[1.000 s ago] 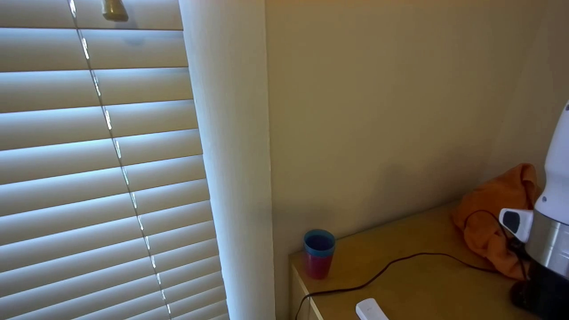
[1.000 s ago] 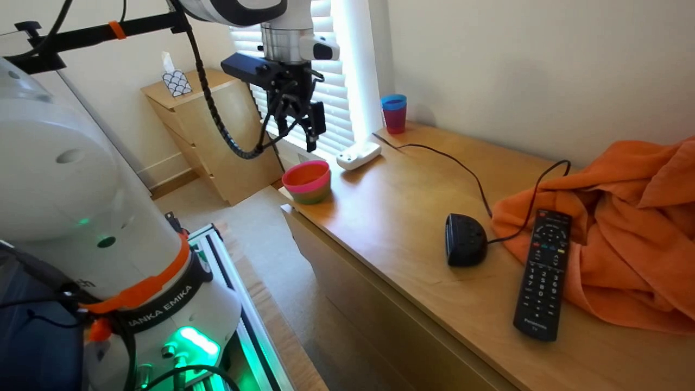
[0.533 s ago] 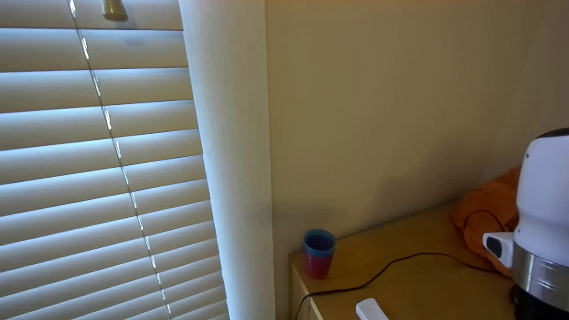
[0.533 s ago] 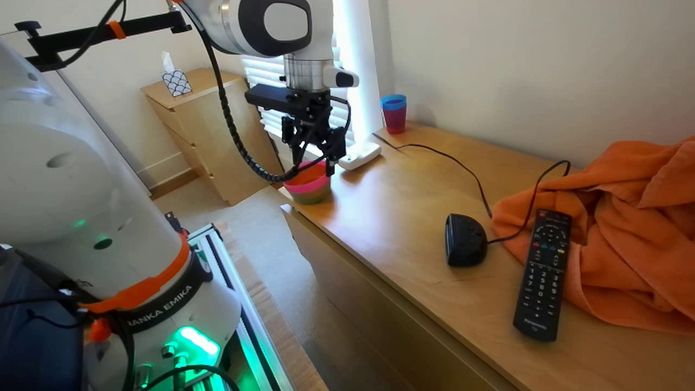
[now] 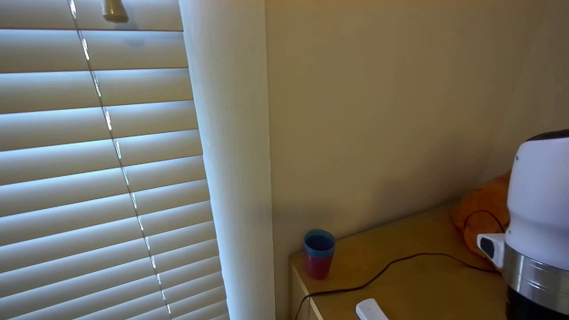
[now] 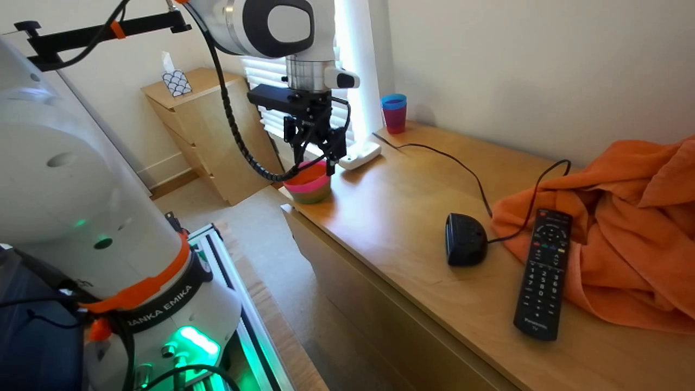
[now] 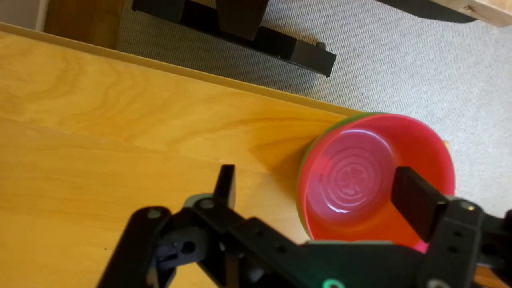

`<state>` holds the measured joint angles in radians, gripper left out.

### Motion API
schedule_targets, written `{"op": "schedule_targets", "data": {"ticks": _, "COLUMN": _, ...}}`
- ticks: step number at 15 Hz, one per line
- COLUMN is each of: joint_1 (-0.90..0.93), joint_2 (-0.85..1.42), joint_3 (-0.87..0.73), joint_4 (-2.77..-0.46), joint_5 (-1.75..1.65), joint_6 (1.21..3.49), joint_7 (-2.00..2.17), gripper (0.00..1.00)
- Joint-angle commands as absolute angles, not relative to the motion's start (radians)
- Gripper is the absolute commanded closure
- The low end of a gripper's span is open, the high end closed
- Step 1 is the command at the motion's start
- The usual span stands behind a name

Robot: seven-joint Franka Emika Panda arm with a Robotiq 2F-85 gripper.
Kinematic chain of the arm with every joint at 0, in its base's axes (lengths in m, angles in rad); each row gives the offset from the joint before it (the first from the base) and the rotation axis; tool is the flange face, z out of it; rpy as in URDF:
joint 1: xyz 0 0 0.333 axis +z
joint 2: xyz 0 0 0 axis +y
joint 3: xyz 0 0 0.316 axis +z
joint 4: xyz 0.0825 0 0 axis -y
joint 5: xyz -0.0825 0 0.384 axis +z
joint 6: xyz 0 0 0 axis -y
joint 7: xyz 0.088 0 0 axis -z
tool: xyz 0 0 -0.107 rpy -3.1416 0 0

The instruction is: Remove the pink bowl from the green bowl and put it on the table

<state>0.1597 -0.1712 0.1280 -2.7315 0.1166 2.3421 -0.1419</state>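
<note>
The pink bowl [image 7: 352,180] sits inside the green bowl [image 7: 352,119], which shows as a thin rim in the wrist view. In an exterior view the pink bowl [image 6: 308,187] and green bowl [image 6: 314,197] stand at the corner of the wooden table [image 6: 391,201]. My gripper [image 7: 314,172] is open and empty. In the wrist view one fingertip is over the pink bowl's inside and the other is beside the bowls over the table. The gripper also shows in an exterior view [image 6: 316,165], partly in front of the bowls. Fingertip height above the rim is unclear.
A white device [image 6: 359,156] stands close behind the bowls. A blue and red cup [image 6: 395,114], a dark cord [image 6: 450,158], a black clock-like object [image 6: 466,240], a remote [image 6: 543,274] and an orange cloth [image 6: 624,233] are on the table. The bowls are close to the table's edge.
The arm has come down and toward the bowls, moving right in an exterior view. It moved only slightly over the last half second. The bowls have not moved.
</note>
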Motion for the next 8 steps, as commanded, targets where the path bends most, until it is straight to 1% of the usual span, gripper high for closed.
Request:
{"op": "schedule_targets", "data": {"ticks": 1, "joint_1": 0.172, "joint_2": -0.119, "joint_3": 0.150, "joint_4": -2.714, "joint_5": 0.114, "joint_6": 2.374, "joint_7": -0.051, "gripper": 0.16}}
{"op": "schedule_targets", "data": {"ticks": 2, "joint_1": 0.171, "joint_2": -0.112, "joint_3": 0.157, "joint_4": -2.710, "joint_5": 0.105, "joint_6": 2.373, "joint_7": -0.018, "gripper": 0.30}}
{"op": "schedule_targets", "data": {"ticks": 4, "joint_1": 0.170, "joint_2": -0.094, "joint_3": 0.165, "joint_4": -2.700, "joint_5": 0.097, "joint_6": 2.356, "joint_7": 0.026, "gripper": 0.43}}
{"op": "schedule_targets", "data": {"ticks": 5, "joint_1": 0.171, "joint_2": -0.085, "joint_3": 0.168, "joint_4": -2.696, "joint_5": 0.100, "joint_6": 2.358, "joint_7": 0.038, "gripper": 0.45}}
{"op": "schedule_targets", "data": {"ticks": 6, "joint_1": 0.172, "joint_2": -0.078, "joint_3": 0.170, "joint_4": -2.693, "joint_5": 0.102, "joint_6": 2.357, "joint_7": 0.048, "gripper": 0.49}}
{"op": "schedule_targets", "data": {"ticks": 7, "joint_1": 0.173, "joint_2": -0.070, "joint_3": 0.172, "joint_4": -2.688, "joint_5": 0.103, "joint_6": 2.355, "joint_7": 0.057, "gripper": 0.45}}
{"op": "schedule_targets", "data": {"ticks": 8, "joint_1": 0.172, "joint_2": -0.061, "joint_3": 0.173, "joint_4": -2.684, "joint_5": 0.103, "joint_6": 2.355, "joint_7": 0.068, "gripper": 0.45}}
